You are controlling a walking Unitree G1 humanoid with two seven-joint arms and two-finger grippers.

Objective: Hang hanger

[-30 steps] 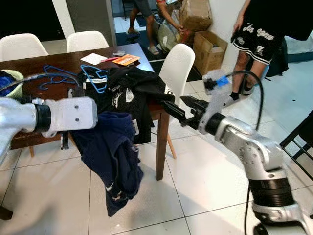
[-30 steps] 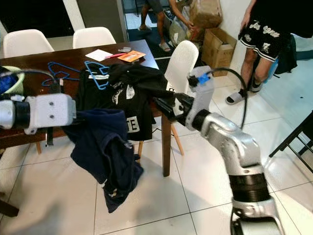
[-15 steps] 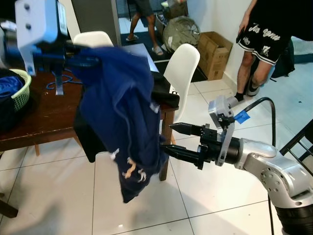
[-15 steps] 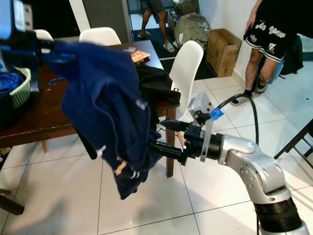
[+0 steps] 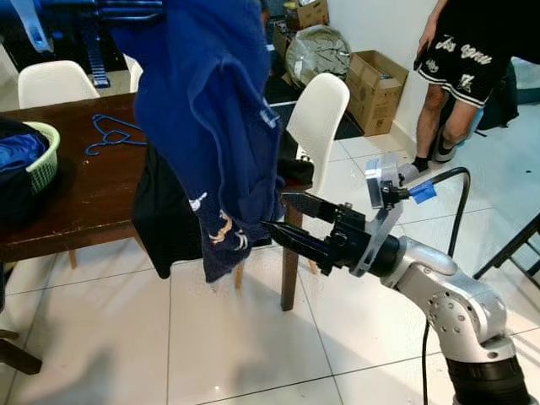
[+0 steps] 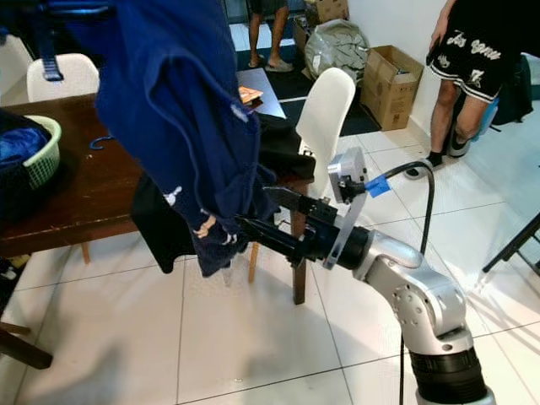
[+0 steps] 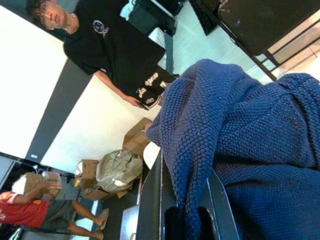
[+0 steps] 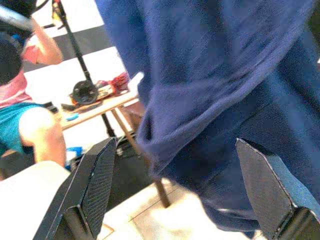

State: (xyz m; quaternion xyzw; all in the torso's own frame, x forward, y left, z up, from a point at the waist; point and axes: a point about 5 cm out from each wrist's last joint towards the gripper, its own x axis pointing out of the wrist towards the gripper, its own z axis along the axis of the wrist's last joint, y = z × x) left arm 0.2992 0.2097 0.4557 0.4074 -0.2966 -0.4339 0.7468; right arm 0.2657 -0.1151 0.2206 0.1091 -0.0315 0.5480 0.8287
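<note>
Up at top left, left gripper holds a navy top aloft, jaws closed on its bunched fabric; wrist view shows knit cloth pinched between the black fingers. Top hangs down in front of the worktop, hem well below the worktop edge, small pale print near the hem, not readable.

Right gripper reaches in from the right just beside the lower hem, jaws spread wide, nothing between them; wrist view has both fingers far apart with the blue cloth between and beyond them. Contact with the cloth: cannot tell.

Blue hanger lies flat on the worktop, well apart from both grippers. Black garment drapes over the worktop's near edge behind the navy top. Green basket with blue cloth sits at the worktop's left end. White chair stands at the right corner, another on the far side.

Person stands at back right in black shorts with white script lettering, not clearly legible. Cardboard box and a bagged bundle sit against the far wall. Blue tape tag on the right arm's cable.
</note>
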